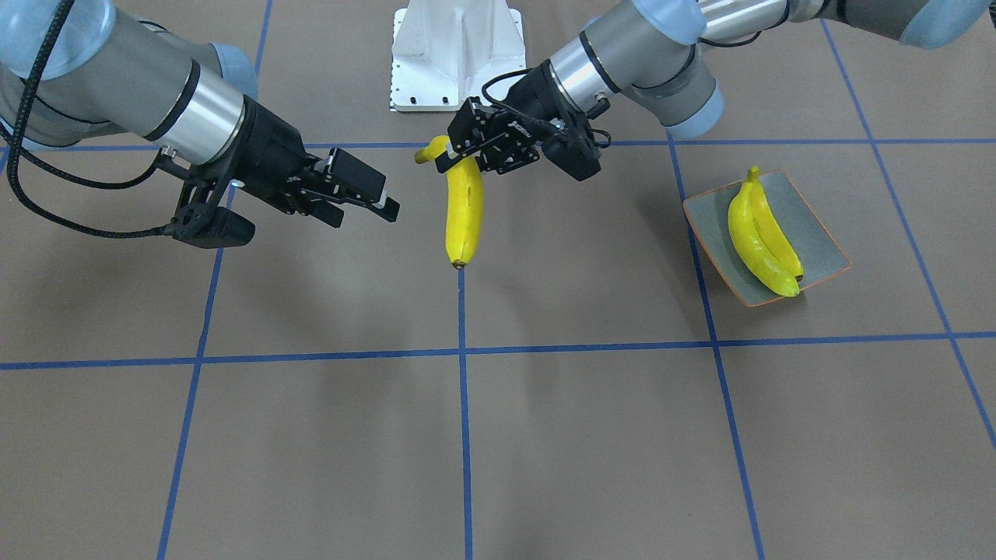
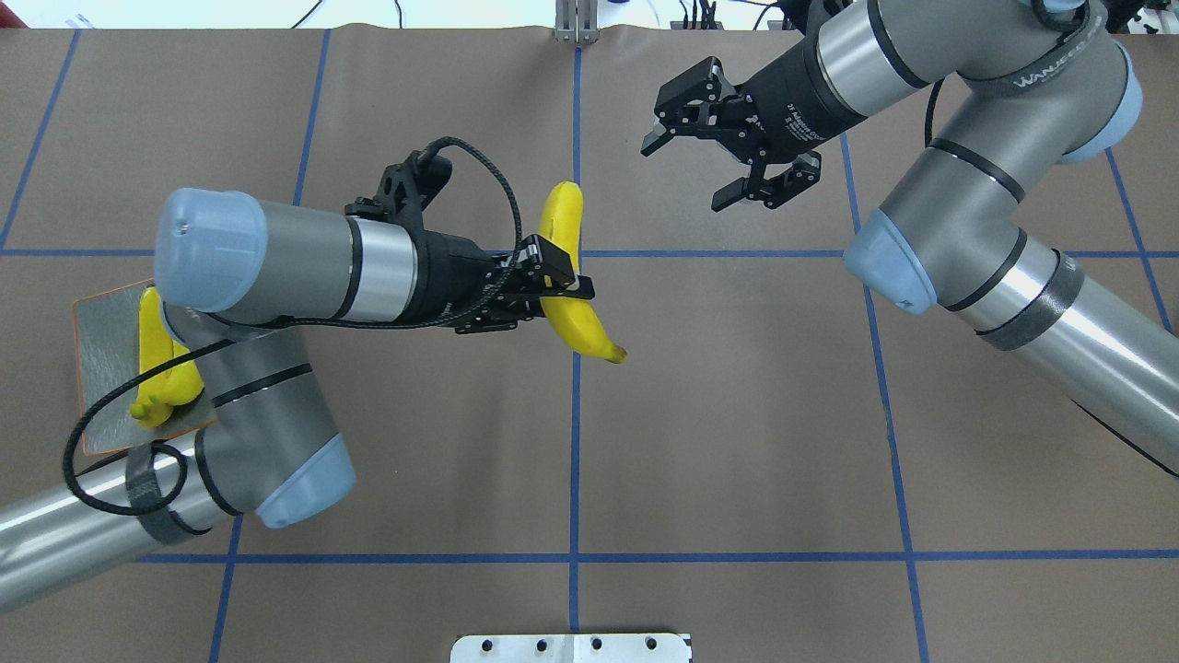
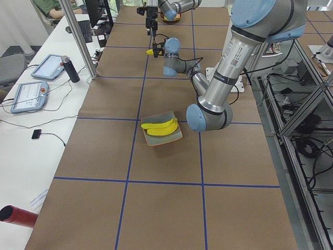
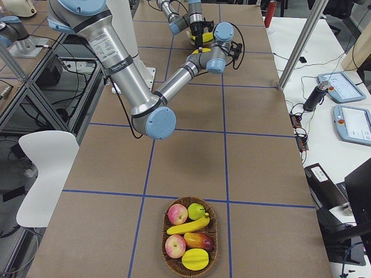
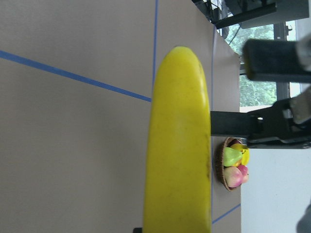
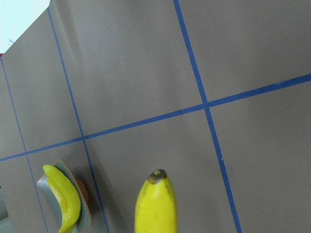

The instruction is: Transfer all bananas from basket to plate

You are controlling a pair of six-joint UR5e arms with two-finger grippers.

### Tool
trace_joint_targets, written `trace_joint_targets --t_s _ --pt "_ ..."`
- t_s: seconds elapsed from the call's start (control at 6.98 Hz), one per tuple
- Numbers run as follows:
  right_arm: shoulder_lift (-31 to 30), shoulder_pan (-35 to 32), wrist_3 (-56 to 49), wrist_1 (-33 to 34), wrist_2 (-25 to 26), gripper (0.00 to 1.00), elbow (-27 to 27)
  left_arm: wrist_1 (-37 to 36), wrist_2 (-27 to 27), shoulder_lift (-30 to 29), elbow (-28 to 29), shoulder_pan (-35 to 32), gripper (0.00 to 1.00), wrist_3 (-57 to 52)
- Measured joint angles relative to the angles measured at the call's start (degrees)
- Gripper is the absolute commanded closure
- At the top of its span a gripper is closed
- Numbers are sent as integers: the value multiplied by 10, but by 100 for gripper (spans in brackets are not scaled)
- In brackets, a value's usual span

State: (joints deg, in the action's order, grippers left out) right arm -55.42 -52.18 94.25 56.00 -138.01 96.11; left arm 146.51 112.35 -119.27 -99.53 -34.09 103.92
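My left gripper [image 2: 571, 287] is shut on a yellow banana [image 2: 564, 216] and holds it above the middle of the table; it also shows in the front view [image 1: 464, 210] and fills the left wrist view [image 5: 180, 145]. My right gripper [image 2: 686, 173] is open and empty, a short way beyond the banana's far end. The grey-green plate [image 1: 813, 225] holds two bananas [image 1: 759, 237] side by side; in the overhead view the plate [image 2: 99, 322] is partly hidden under my left arm. The basket [image 4: 168, 255] holds one banana [image 4: 188, 225].
The basket also holds two apples, a green pear and other fruit, at the table end on my right. The robot's white base [image 1: 457, 54] stands at the table's near edge. Tablets and cables lie on the white side table [image 3: 31, 94].
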Motion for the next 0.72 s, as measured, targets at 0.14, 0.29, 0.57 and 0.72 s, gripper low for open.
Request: trace_joint_targets --t_s 0.14,0.29,0.57,0.72 --pt "-1 -1 0 0 7 0 -4 3 0 64 -39 -13 100 39" --pt "-1 -2 0 0 14 0 -8 6 4 135 -78 -31 100 61" --pt "-2 -2 0 0 20 0 -15 14 78 243 -114 -91 100 84" --pt "-3 -2 0 0 23 0 -18 17 125 272 -115 -123 100 87"
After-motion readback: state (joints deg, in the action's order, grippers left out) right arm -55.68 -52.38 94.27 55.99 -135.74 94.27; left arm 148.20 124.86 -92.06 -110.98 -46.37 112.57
